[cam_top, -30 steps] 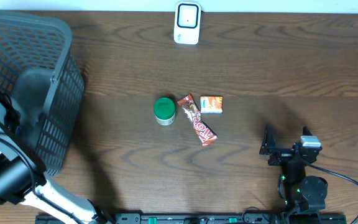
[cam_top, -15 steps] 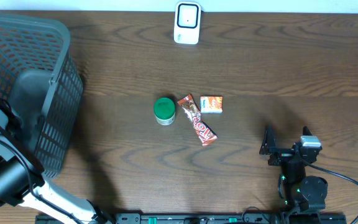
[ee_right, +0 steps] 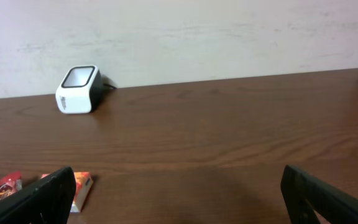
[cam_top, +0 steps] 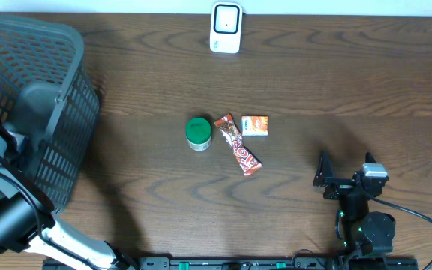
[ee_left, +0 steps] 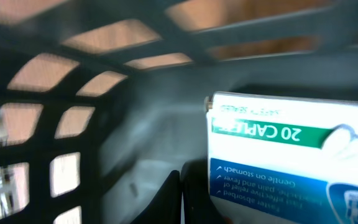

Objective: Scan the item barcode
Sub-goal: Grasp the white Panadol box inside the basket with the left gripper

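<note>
Inside the grey mesh basket (cam_top: pixel 64 39) at the table's left, the left gripper (ee_left: pixel 180 198) is clenched, apparently empty, with a white caplet box (ee_left: pixel 291 155) just right of it, long axis crosswise, and the barcode scanner (cam_top: pixel 226 28) well apart at the far edge.

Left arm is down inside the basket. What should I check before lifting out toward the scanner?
1. Left end effector shut: ok.
2. Caplet box actually gripped: cannot tell; the left wrist view shows it close by, but contact is hidden.
3. Barcode face located: cannot tell; only printed text shows.
4. Scanner at the table's far edge, nothing right in front of it: ok.
5. Right end effector open and far from the basket: ok.
</note>
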Action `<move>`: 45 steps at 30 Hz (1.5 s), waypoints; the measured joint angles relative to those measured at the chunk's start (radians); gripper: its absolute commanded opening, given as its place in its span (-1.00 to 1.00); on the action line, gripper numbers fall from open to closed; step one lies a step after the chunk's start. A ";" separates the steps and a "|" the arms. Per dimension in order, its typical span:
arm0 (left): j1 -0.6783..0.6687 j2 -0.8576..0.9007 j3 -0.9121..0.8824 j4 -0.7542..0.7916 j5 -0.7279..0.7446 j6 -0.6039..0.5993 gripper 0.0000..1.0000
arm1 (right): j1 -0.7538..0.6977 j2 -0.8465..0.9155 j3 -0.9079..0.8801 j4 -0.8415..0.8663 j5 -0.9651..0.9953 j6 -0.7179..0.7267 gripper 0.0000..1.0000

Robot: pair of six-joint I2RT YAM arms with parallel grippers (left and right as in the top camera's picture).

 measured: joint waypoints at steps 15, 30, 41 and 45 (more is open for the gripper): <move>-0.005 -0.027 0.039 0.048 0.470 0.388 -0.84 | 0.000 0.000 0.000 0.000 0.000 0.000 0.99; -0.121 -0.064 0.015 0.023 0.629 0.458 0.31 | 0.000 0.000 0.000 0.000 0.000 0.000 0.98; -0.126 -0.226 -0.002 0.058 0.632 0.462 0.70 | 0.000 0.000 0.000 0.000 0.000 0.000 0.99; -0.126 -0.214 -0.002 0.084 0.623 0.462 0.86 | 0.000 0.000 0.000 0.000 0.000 0.000 0.98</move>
